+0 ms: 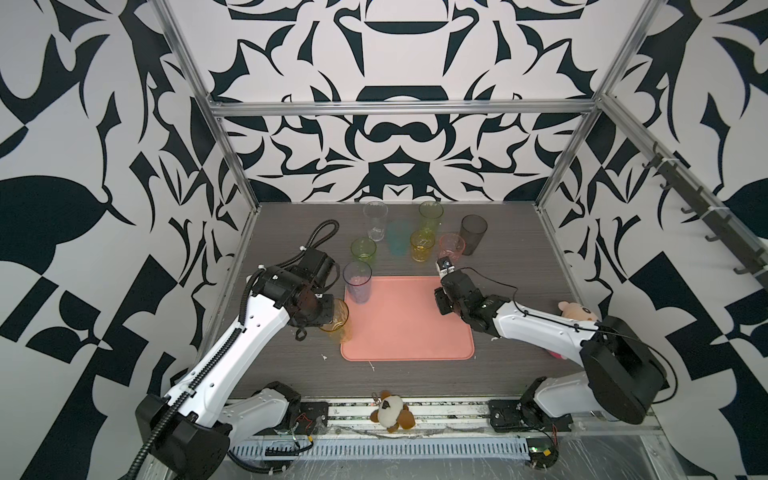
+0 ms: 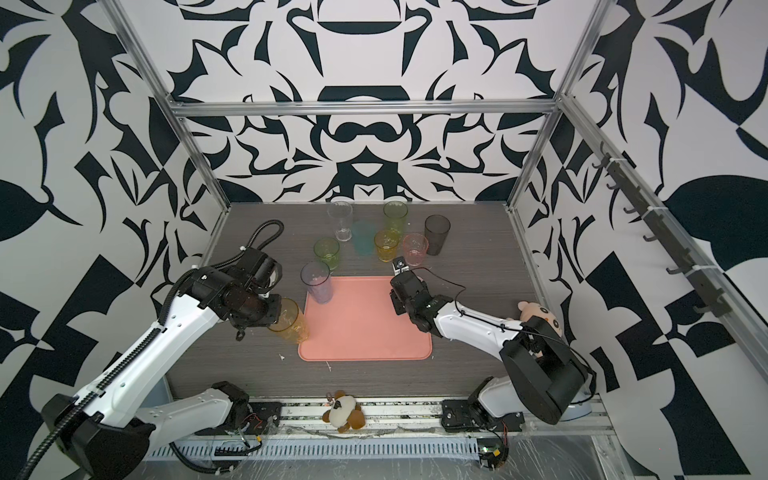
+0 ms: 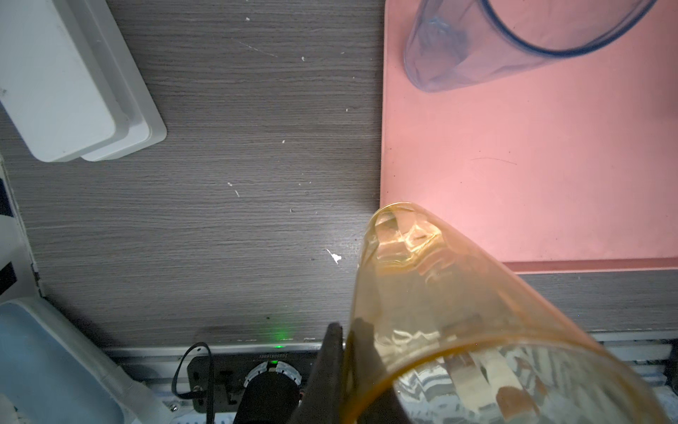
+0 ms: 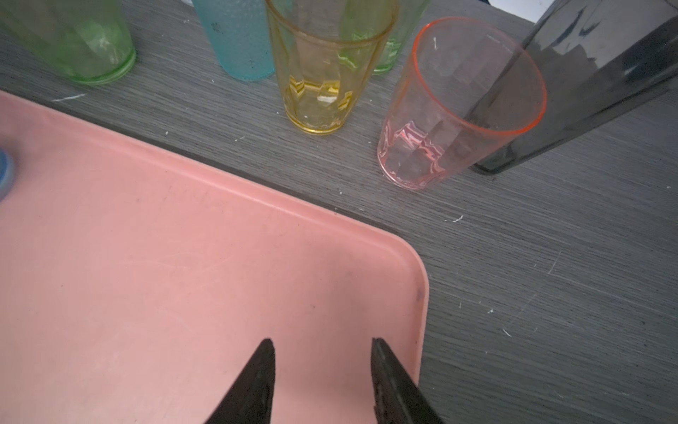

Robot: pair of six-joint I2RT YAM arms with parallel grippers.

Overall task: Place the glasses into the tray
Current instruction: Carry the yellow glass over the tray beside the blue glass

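The left tool (image 3: 346,343) was clenched on the wall of the orange tumbler (image 3: 458,293), which hung tilted with its base just over the tray (image 3: 550,165) at its near left corner. The purple tumbler (image 1: 357,282) stood in the tray's far left corner. The right tool (image 4: 323,340) was spread and empty above the tray. Lowered there, I reckoned, the base could catch the low rim and topple onto the surface (image 3: 238,220). So thin a pinch might also slip.
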